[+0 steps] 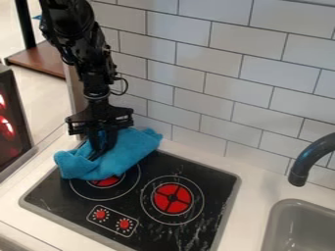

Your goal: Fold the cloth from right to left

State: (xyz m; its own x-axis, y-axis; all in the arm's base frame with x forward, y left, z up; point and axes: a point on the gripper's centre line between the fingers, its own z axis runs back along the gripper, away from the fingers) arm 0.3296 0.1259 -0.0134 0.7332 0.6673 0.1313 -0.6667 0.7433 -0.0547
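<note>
The black gripper [98, 148] hangs down over the upper left of the stove, its lower end among the folds of the blue cloth [131, 151]. Bunched and thick, the cloth lies across the stove's back left corner and the counter behind it, partly over the left burner. Its left end is rumpled around the gripper, and its right end reaches back toward the tiled wall. The gripper hides part of the cloth's middle.
The black stove top [131, 196] has a red right burner [172, 198] and two red knobs in front. At the right are a dark faucet [307, 162] and a grey sink [302, 228]. White tiles rise behind the counter.
</note>
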